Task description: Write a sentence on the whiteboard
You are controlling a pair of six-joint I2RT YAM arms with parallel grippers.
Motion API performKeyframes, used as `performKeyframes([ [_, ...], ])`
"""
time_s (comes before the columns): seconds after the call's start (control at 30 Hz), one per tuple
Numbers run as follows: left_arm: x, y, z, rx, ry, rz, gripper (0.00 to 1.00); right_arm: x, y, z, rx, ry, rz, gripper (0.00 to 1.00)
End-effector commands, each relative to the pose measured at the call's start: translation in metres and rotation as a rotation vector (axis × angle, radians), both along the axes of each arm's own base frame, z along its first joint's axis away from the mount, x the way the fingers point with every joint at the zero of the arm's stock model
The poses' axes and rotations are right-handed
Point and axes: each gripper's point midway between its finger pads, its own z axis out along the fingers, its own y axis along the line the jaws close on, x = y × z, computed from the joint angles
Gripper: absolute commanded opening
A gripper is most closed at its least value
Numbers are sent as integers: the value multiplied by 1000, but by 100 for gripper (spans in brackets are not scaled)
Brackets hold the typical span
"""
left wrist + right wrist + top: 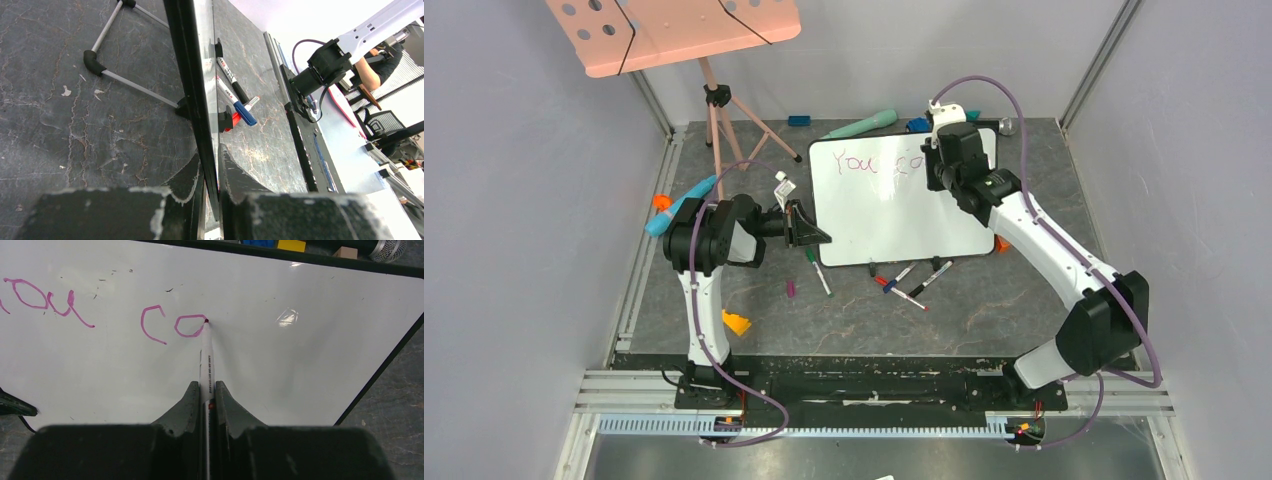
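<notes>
The whiteboard stands tilted on the grey table, its dark frame seen edge-on in the left wrist view. My left gripper is shut on the board's left edge. My right gripper is shut on a white marker with a red tip. The tip touches the board at the top right of the letter "o". The sentence reads "You co" in magenta on one line; it also shows in the top view.
Several loose markers lie by the board's near edge, also in the left wrist view. A green-capped marker and an orange piece lie near the left arm. A pink perforated board on a tripod stands at the back left.
</notes>
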Motion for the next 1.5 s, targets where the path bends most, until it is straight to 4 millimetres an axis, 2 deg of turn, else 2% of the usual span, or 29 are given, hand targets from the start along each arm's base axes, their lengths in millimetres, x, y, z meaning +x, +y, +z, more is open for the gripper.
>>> performKeyframes([
  [0.0, 1, -2, 4, -6, -168, -34, 2, 2, -1, 1, 14, -10, 4, 0],
  [0.23, 2, -2, 4, -6, -167, -33, 2, -11, -3, -17, 8, 26, 23, 0],
  [0.47, 2, -2, 4, -7, -169, -34, 2, -16, -13, -14, -14, 16, -5, 0],
  [0.6, 2, -2, 4, -7, -167, -34, 2, -19, -16, -1, -2, -13, -12, 0],
  [0.87, 2, -2, 4, -6, -165, -34, 2, -28, -13, 45, 75, -130, 18, 0],
  [0.97, 2, -2, 4, -7, -166, -34, 2, -27, -18, 58, 89, -176, -6, 0],
  [1.47, 1, -1, 5, -6, -171, -36, 2, -1, -22, 35, 57, -104, -50, 0],
])
